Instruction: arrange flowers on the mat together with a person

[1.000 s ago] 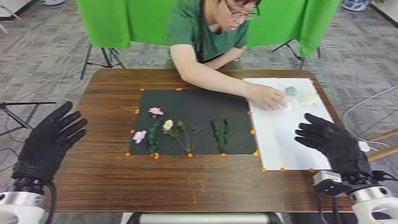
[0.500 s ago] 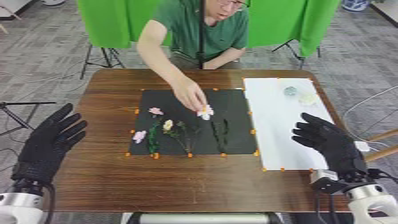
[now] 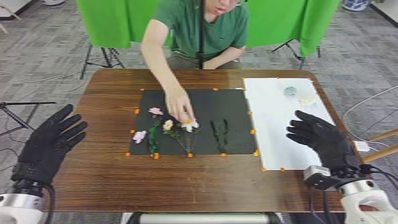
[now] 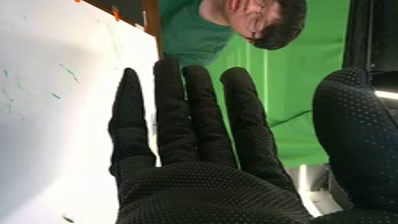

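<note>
Near the middle of the dark mat (image 3: 229, 102), a person's hand (image 3: 179, 106) holds a white flower (image 3: 190, 125) by the stems (image 3: 187, 143), likely the placing step; the robot's right hand (image 3: 322, 140) and left hand (image 3: 50, 145) are open. Fetching the cream flower (image 3: 307, 100), far right on the white sheet (image 3: 277, 145), would best skirt the tabletop's (image 3: 222, 185) right edge, with room over the sheet's near end

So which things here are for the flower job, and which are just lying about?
For the job, it seems: black mat, white sheet, white flower, pink flowers, green stems, person's hand, robot's left hand, right hand.

Just there: curtain, tripod, pot.
</note>
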You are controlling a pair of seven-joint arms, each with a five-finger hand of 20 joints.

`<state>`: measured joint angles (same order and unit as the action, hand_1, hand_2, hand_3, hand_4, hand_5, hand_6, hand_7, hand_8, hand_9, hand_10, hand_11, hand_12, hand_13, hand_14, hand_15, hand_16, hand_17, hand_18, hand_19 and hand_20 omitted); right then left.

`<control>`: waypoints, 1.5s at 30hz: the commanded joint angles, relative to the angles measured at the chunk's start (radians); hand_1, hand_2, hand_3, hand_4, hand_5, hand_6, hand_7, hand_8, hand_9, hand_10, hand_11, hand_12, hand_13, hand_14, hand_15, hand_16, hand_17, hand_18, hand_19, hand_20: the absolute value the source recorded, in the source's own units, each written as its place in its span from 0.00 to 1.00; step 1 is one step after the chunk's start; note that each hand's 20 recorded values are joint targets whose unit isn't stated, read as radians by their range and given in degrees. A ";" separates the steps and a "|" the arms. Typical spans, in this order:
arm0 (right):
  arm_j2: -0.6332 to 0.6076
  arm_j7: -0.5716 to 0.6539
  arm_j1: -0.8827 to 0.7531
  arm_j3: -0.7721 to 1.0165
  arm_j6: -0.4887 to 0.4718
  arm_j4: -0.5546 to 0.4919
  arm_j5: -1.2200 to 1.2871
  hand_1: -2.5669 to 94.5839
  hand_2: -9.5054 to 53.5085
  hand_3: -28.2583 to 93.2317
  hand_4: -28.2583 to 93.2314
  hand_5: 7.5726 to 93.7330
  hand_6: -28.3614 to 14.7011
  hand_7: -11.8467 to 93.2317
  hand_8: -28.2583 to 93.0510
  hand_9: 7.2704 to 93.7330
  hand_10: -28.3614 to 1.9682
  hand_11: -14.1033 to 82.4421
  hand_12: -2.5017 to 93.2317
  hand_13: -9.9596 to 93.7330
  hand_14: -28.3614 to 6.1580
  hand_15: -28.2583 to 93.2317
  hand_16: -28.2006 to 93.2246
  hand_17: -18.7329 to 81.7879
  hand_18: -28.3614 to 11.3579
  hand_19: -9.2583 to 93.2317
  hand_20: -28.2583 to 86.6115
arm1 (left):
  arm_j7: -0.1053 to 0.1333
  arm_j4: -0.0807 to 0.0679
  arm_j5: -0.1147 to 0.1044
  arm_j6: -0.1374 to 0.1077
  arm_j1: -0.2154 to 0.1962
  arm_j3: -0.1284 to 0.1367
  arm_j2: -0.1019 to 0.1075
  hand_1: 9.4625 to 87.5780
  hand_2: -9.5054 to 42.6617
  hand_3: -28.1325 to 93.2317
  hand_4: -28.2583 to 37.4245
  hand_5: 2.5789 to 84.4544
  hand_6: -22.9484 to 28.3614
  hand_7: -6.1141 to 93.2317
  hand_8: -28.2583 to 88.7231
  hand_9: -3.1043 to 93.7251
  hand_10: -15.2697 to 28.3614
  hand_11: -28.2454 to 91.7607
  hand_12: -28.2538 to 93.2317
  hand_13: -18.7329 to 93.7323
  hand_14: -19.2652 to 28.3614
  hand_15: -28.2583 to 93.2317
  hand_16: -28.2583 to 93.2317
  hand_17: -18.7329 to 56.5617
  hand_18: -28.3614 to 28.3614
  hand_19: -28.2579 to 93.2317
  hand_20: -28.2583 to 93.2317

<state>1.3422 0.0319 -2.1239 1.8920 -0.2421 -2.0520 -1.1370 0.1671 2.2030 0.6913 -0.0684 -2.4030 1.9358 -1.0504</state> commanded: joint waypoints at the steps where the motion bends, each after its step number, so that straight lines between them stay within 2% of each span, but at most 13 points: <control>1: -0.008 0.010 0.001 -0.027 0.033 -0.009 -0.015 0.21 0.22 0.93 0.06 0.42 0.56 0.24 0.17 0.42 0.45 0.26 0.29 0.44 0.45 0.43 0.49 0.31 0.19 0.52 0.51 | -0.016 -0.002 -0.004 0.004 -0.010 0.007 0.000 0.24 0.11 0.80 0.02 0.35 0.52 0.20 0.17 0.31 0.61 0.38 0.39 0.37 0.70 0.44 0.26 0.13 0.88 0.58 0.31; 7: -0.006 -0.001 -0.004 -0.011 0.022 -0.007 -0.018 0.21 0.21 0.93 0.06 0.42 0.56 0.24 0.17 0.42 0.45 0.26 0.29 0.44 0.45 0.42 0.49 0.31 0.19 0.52 0.51 | -0.018 -0.007 -0.004 0.012 0.003 0.003 0.010 0.24 0.11 0.80 0.02 0.35 0.52 0.20 0.18 0.31 0.61 0.38 0.39 0.37 0.70 0.44 0.26 0.13 0.88 0.58 0.31; 12: -0.004 -0.008 -0.007 -0.009 0.007 -0.005 -0.023 0.21 0.21 0.94 0.06 0.42 0.56 0.24 0.17 0.42 0.46 0.26 0.29 0.44 0.45 0.43 0.49 0.31 0.19 0.52 0.51 | -0.016 -0.003 -0.003 0.007 -0.014 0.010 0.003 0.24 0.11 0.80 0.02 0.35 0.52 0.20 0.18 0.31 0.61 0.38 0.39 0.37 0.70 0.44 0.26 0.13 0.88 0.58 0.31; 15: 0.000 -0.032 -0.016 0.007 0.012 -0.006 -0.044 0.21 0.21 0.94 0.06 0.43 0.56 0.24 0.17 0.43 0.46 0.27 0.29 0.45 0.45 0.43 0.49 0.31 0.19 0.53 0.51 | -0.018 -0.008 -0.004 0.011 -0.001 0.005 0.011 0.24 0.11 0.80 0.02 0.35 0.52 0.20 0.18 0.31 0.61 0.38 0.39 0.37 0.70 0.44 0.26 0.13 0.88 0.58 0.31; 19: -0.037 -0.094 -0.007 -0.015 0.079 0.003 -0.121 0.23 0.15 0.94 0.05 0.45 0.56 0.25 0.16 0.45 0.47 0.29 0.29 0.48 0.48 0.45 0.49 0.32 0.19 0.57 0.53 | -0.023 -0.008 -0.004 0.010 -0.001 0.006 0.014 0.24 0.11 0.80 0.02 0.35 0.52 0.20 0.18 0.31 0.61 0.38 0.39 0.37 0.70 0.44 0.26 0.13 0.88 0.58 0.31; 24: -0.200 -0.173 0.073 -0.104 0.295 0.036 -0.507 0.30 0.06 0.92 0.03 0.50 0.60 0.31 0.14 0.52 0.52 0.34 0.27 0.56 0.54 0.50 0.45 0.37 0.22 0.62 0.56 | -0.022 -0.007 -0.005 0.006 -0.013 0.012 0.014 0.24 0.11 0.80 0.02 0.35 0.52 0.20 0.18 0.31 0.61 0.38 0.39 0.37 0.70 0.44 0.26 0.13 0.88 0.58 0.31; 29: -0.376 -0.207 0.242 -0.192 0.378 0.129 -0.842 0.34 0.02 0.90 0.01 0.52 0.65 0.36 0.12 0.55 0.56 0.37 0.27 0.59 0.59 0.52 0.43 0.39 0.26 0.64 0.56 | -0.022 -0.008 -0.005 0.005 -0.005 0.009 0.024 0.24 0.11 0.80 0.02 0.35 0.52 0.20 0.18 0.31 0.61 0.38 0.39 0.37 0.70 0.44 0.26 0.13 0.88 0.58 0.31; 33: -0.484 -0.195 0.386 -0.300 0.437 0.236 -1.061 0.34 0.02 0.91 0.00 0.51 0.66 0.38 0.11 0.54 0.58 0.38 0.26 0.57 0.61 0.52 0.43 0.39 0.28 0.62 0.56 | -0.016 -0.003 -0.006 -0.003 -0.020 0.010 0.019 0.24 0.11 0.80 0.02 0.35 0.52 0.20 0.18 0.31 0.61 0.38 0.39 0.37 0.70 0.44 0.26 0.13 0.88 0.58 0.31; 35: -0.524 -0.165 0.455 -0.358 0.446 0.286 -1.160 0.34 0.02 0.91 0.00 0.51 0.66 0.38 0.11 0.54 0.58 0.38 0.26 0.57 0.62 0.52 0.43 0.39 0.29 0.61 0.55 | -0.015 -0.001 -0.006 -0.008 -0.025 0.013 0.018 0.24 0.11 0.80 0.02 0.35 0.52 0.20 0.17 0.31 0.61 0.38 0.39 0.37 0.70 0.44 0.26 0.13 0.88 0.58 0.31; 36: -0.551 -0.147 0.496 -0.408 0.489 0.328 -1.189 0.34 0.03 0.91 0.00 0.51 0.66 0.39 0.11 0.53 0.57 0.38 0.26 0.56 0.62 0.52 0.43 0.39 0.30 0.60 0.54 | -0.013 0.002 -0.006 -0.011 -0.029 0.015 0.018 0.24 0.11 0.80 0.02 0.35 0.52 0.20 0.17 0.31 0.61 0.38 0.39 0.37 0.70 0.44 0.26 0.13 0.88 0.58 0.31; 38: -0.576 -0.097 0.555 -0.454 0.448 0.361 -1.249 0.34 0.03 0.92 0.00 0.51 0.67 0.39 0.11 0.52 0.57 0.38 0.26 0.55 0.63 0.51 0.43 0.39 0.31 0.58 0.54 | -0.013 0.001 -0.006 -0.011 -0.025 0.014 0.021 0.24 0.11 0.80 0.02 0.35 0.52 0.20 0.18 0.31 0.61 0.38 0.39 0.37 0.70 0.44 0.26 0.13 0.88 0.58 0.31; 40: -0.607 -0.035 0.625 -0.537 0.470 0.412 -1.305 0.34 0.02 0.92 0.00 0.49 0.67 0.40 0.11 0.50 0.59 0.38 0.27 0.52 0.63 0.51 0.44 0.38 0.31 0.58 0.53 | -0.012 0.003 -0.005 -0.014 -0.029 0.015 0.020 0.24 0.11 0.80 0.02 0.35 0.52 0.20 0.18 0.31 0.61 0.38 0.39 0.37 0.70 0.44 0.26 0.13 0.88 0.58 0.31; 45: -0.648 0.115 0.796 -0.752 0.616 0.548 -1.392 0.32 0.00 0.93 0.00 0.46 0.69 0.41 0.10 0.47 0.62 0.37 0.27 0.49 0.64 0.50 0.44 0.34 0.30 0.55 0.52 | -0.008 0.001 -0.008 -0.020 -0.028 0.011 0.018 0.24 0.11 0.80 0.02 0.35 0.52 0.20 0.18 0.31 0.61 0.38 0.39 0.37 0.70 0.44 0.26 0.13 0.88 0.59 0.31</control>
<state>0.7543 0.0047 -1.5623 1.3178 0.2295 -1.6331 -2.3085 0.1594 2.2034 0.6893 -0.0719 -2.4169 1.9489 -1.0283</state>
